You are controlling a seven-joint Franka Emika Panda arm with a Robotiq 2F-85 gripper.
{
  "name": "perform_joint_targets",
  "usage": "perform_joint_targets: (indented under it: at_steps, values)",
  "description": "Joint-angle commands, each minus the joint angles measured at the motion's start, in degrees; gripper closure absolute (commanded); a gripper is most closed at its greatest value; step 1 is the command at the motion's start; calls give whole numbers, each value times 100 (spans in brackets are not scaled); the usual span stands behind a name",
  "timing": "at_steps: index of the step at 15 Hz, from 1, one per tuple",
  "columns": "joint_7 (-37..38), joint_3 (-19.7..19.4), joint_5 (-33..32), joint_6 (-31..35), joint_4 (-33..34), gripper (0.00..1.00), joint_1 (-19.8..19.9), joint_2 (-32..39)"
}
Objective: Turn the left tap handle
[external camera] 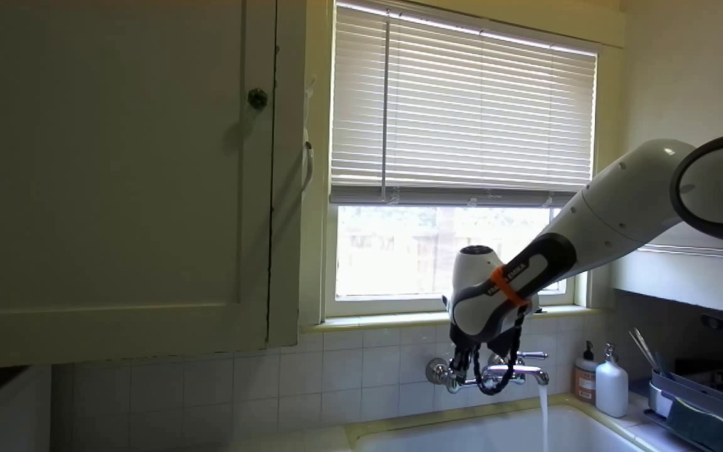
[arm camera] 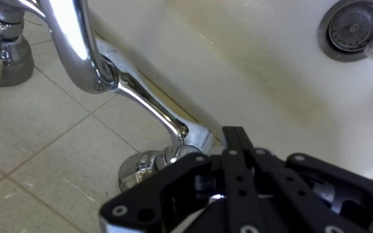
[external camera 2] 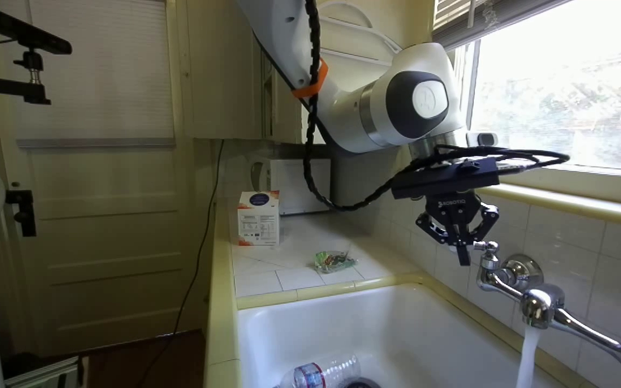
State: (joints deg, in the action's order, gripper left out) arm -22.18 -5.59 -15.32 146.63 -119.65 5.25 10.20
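The left tap handle [external camera 2: 488,249] is a small chrome lever on the left end of the two-handled tap [external camera 2: 543,304]. In an exterior view it shows right beside my gripper [external camera 2: 462,260]; I cannot tell whether they touch. My gripper points down with its fingers together, and nothing shows between them. In an exterior view the gripper [external camera: 460,369] covers the handle. In the wrist view the fingertips [arm camera: 233,130] are shut, beside the tap's left end [arm camera: 197,137]; the handle is mostly hidden behind the gripper. Water [external camera 2: 528,355] runs from the spout.
The white sink [external camera 2: 310,312] lies below, with a plastic bottle [external camera 2: 318,374] near the drain [arm camera: 355,29]. The right tap handle [external camera: 532,355], soap bottles [external camera: 611,386] and a dish rack [external camera: 706,389] stand to the right. A tiled wall and window sill [external camera 2: 574,202] are close behind the gripper.
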Motion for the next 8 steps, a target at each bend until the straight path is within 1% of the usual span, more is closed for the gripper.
perform_joint_targets:
  at_steps: [1, 5, 8]
  values:
    - [458, 130, 210, 11, 252, 100, -64, 147]
    - [1304, 156, 160, -116, 486, 100, -197, 274]
    - [2234, 64, 26, -149, 703, 100, -339, 436]
